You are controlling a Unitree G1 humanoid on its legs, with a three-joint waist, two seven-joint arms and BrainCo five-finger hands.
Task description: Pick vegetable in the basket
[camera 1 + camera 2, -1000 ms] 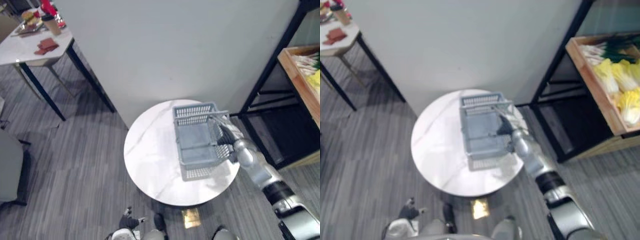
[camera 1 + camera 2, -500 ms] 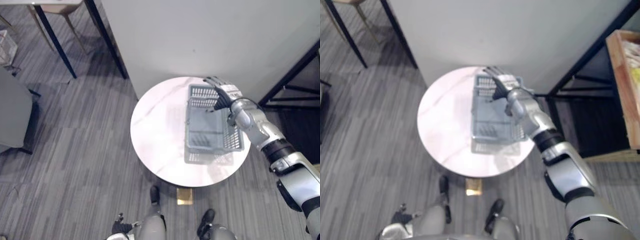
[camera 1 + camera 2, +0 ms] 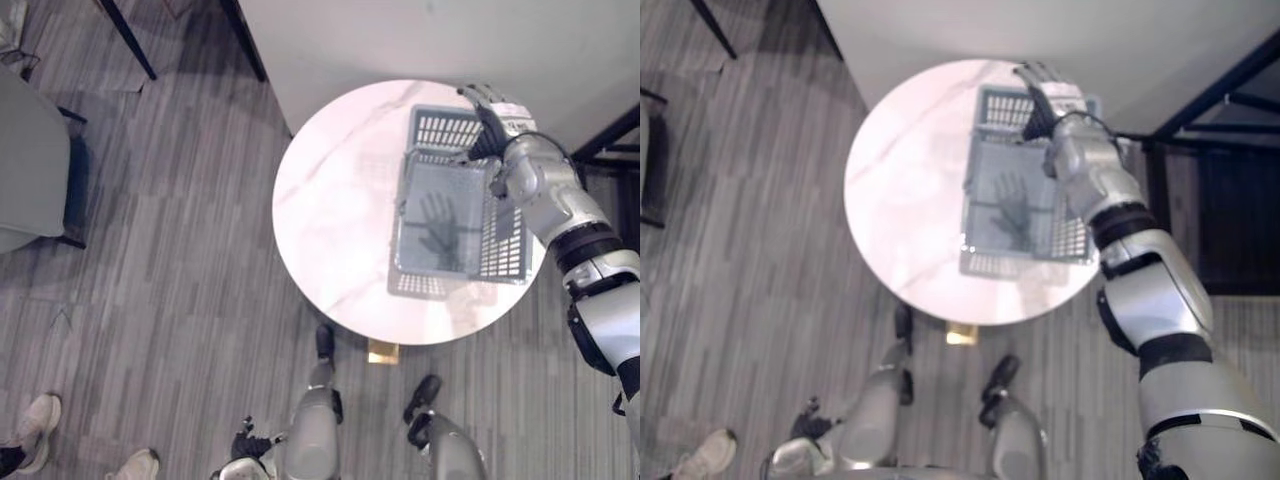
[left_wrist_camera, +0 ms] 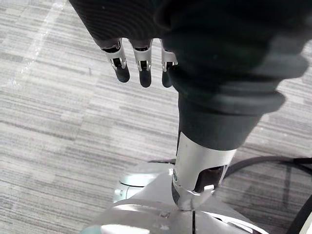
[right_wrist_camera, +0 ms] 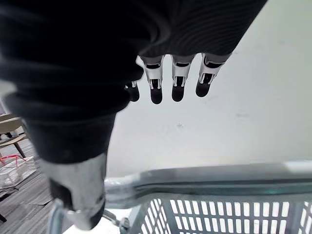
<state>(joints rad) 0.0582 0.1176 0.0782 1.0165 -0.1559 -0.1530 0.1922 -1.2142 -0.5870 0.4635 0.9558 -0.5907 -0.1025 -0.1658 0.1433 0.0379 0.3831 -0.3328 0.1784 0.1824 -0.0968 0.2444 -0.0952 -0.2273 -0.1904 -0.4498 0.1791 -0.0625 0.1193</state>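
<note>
Above basket [image 3: 441, 131] on round table [image 3: 330, 200], right hand [image 3: 494, 124] outstretched, wrist view, left hand [image 4: 141, 62] relaxed over floor [image 4: 58, 102]

Moved: right robot hand [image 3: 500, 120] off basket [image 3: 503, 245] side, now over far rim.

No text, label, number or sign can be read anywhere here: the basket [image 3: 455, 215] has plain walls (slatted grey plastic, with no sticker that can be made out), and the round table [image 3: 330, 200] under it bears no legible mark.
</note>
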